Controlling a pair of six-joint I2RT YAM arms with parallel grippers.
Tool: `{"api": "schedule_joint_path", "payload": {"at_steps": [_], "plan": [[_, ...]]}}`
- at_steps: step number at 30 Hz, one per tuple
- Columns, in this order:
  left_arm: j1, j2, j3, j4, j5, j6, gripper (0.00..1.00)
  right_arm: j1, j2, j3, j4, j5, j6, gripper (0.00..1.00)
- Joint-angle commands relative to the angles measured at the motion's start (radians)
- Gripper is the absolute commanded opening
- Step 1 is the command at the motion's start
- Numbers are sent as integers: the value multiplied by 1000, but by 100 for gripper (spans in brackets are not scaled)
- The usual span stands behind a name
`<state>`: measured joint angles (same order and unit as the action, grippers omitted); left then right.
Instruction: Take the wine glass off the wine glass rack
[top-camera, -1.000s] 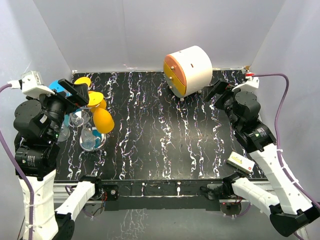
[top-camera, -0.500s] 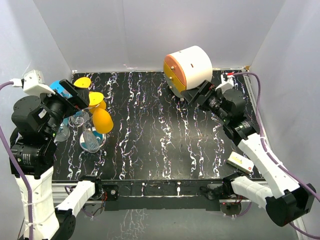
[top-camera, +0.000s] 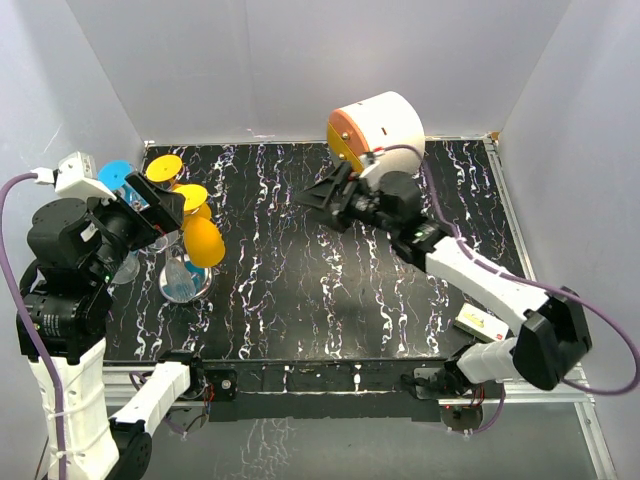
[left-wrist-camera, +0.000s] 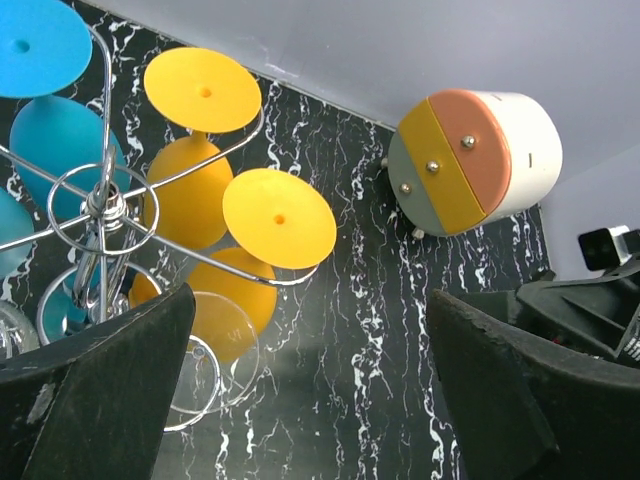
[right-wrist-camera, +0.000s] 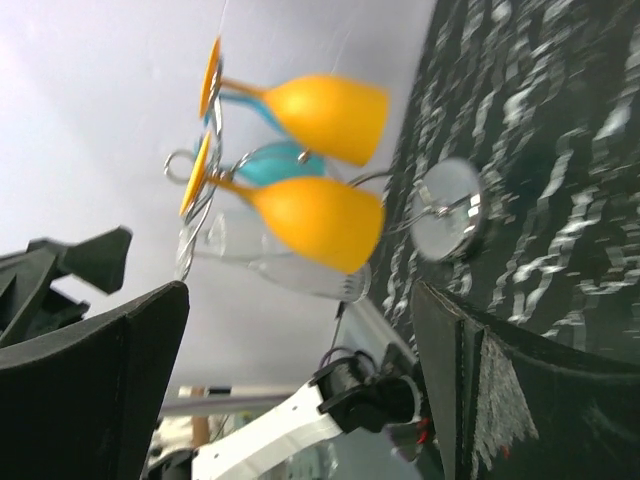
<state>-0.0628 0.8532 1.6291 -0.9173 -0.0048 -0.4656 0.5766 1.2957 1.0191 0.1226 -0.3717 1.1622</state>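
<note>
Found left gripper (top-camera: 165, 208) empty, jaws wide apart, beside wine glass rack (left-wrist-camera: 100, 205). Saw yellow wine glass (top-camera: 205, 242) hung bowl-down from wire arm. Judged light, slick, fragile; best pinched gently at stem. Found right gripper (top-camera: 322, 195) mid-table, apart, empty.

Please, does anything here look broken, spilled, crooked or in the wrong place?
Nothing stands out. The orange glasses, blue glasses and clear glass all hang upside down from the wire rack, as such racks hold them; none has fallen. The round cabinet stands on its feet, drawers looking shut. No spill shows on the table.
</note>
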Motion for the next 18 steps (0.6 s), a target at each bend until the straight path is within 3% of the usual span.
{"api": "schedule_joint_path", "payload": {"at_steps": [1, 12, 15, 18], "plan": [[-11, 15, 36, -77, -19, 16, 99, 164, 75, 139, 138, 45, 62, 91], [-89, 50, 111, -257, -174, 55, 97, 244, 170, 222, 68, 104, -52, 88], [-120, 89, 138, -277, -190, 89, 92, 246, 167, 225, 39, 119, -111, 88], [-163, 163, 192, -287, -200, 132, 95, 246, 155, 222, 1, 135, -173, 88]]}}
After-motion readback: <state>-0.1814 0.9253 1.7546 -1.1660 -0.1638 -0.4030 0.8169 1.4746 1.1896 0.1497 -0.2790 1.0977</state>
